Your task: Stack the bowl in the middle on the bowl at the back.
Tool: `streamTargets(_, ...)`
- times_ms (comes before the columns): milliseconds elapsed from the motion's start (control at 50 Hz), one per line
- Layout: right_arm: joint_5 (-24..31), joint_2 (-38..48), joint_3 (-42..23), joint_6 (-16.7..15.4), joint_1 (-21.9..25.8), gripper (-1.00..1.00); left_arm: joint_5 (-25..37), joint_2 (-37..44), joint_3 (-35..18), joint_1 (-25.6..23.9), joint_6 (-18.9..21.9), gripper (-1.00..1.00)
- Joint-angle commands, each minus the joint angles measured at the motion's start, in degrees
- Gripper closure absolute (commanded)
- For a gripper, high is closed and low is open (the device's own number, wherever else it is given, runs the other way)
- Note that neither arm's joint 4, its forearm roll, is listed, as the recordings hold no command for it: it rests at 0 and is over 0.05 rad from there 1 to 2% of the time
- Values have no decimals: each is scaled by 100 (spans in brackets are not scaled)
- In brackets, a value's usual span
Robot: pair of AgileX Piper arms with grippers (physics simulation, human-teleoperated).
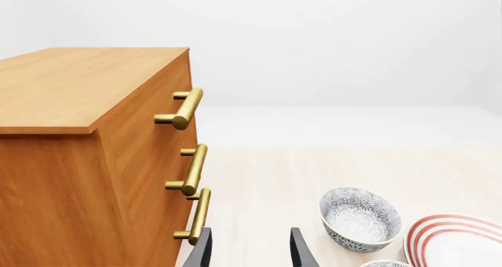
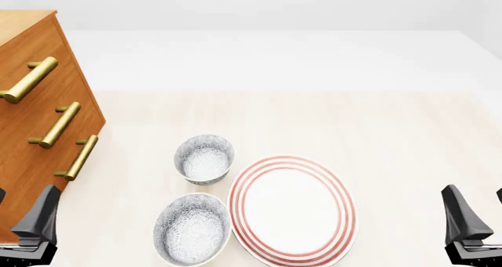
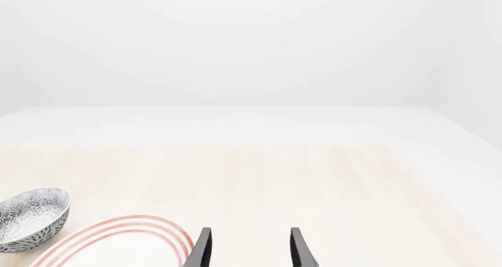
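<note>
The small round white bowl with grey-blue speckles in the middle [image 2: 192, 229] sits upright on the pale wooden table [image 2: 392, 137], near its front edge, and its twin, the speckled bowl at the back [image 2: 204, 158], stands just beyond it, the two rims close but seemingly apart. Neither is stacked yet, so the task looks to be at its very start. Both bowls open upward, which suits nesting one straight into the other.

Just beside them, towards the right arm, lies a large white plate ringed in red [image 2: 292, 211]; its rim comes very close to the nearer bowl and could be nudged by a careless lift. Towards the left arm stands an orange-brown wooden drawer cabinet [image 2: 32, 143] with three brass bar handles [image 2: 55, 124], well clear of the bowls.

The left gripper [image 1: 249, 249] hangs low beside the cabinet, its dark fingers spread apart and holding nothing; the back bowl shows ahead of it in the left wrist view. The right gripper [image 3: 249, 249] is likewise parted and empty, off beyond the plate. The left arm seems the better placed for the middle bowl, since the plate lies between that bowl and the right gripper.
</note>
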Motion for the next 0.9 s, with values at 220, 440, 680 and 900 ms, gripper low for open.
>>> streamTargets(220,-80,124,-12,64,-8,-100,3,9,-24,65,47,-100)
streamTargets(440,-148,177,-11,72,-19,-100,74,28,-150,189,-135,-100)
streamTargets(680,-60,60,-15,74,-9,-100,1126,-8,-1154,-276,-60,-100)
streamTargets(900,-62,66,-15,77,-10,-100,1892,866,-2160,-1079,-453,-100)
